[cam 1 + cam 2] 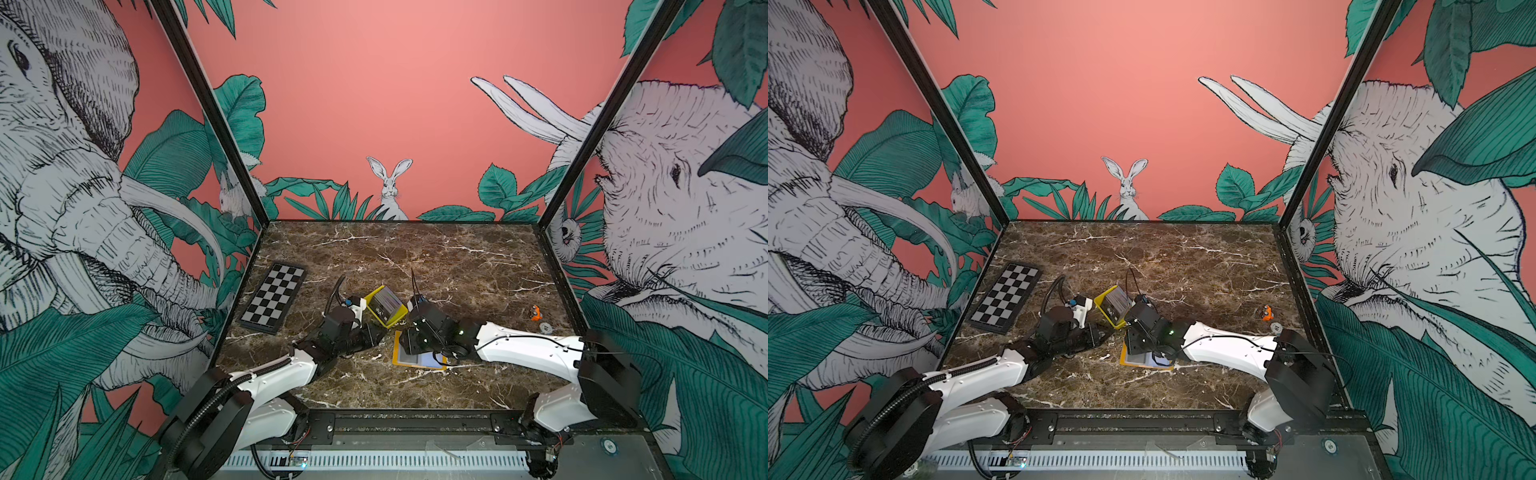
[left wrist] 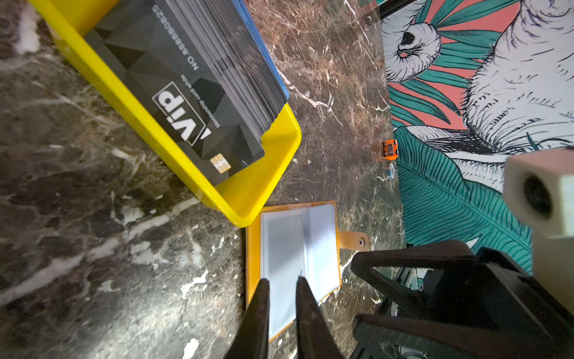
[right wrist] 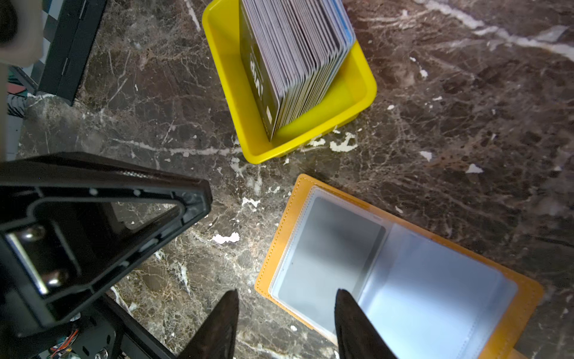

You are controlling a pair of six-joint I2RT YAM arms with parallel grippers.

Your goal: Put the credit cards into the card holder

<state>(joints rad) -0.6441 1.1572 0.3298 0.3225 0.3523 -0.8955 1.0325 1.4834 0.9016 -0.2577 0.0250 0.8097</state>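
While left claw (image 2: 282,279) hovered barely parted and empty, right claw (image 3: 286,292) wider, also empty, open card holder (image 3: 403,279) beneath both, credit cards (image 3: 295,56) in yellow tray (image 3: 348,93) beyond.

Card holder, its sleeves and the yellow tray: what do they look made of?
Card holder: leather or faux leather, can't tell which; matte orange-yellow with a stitched edge. Sleeves: probably clear flexible plastic; glossy, catching light glare. Yellow tray: likely hard moulded plastic; shiny, with rounded corners and reflections.
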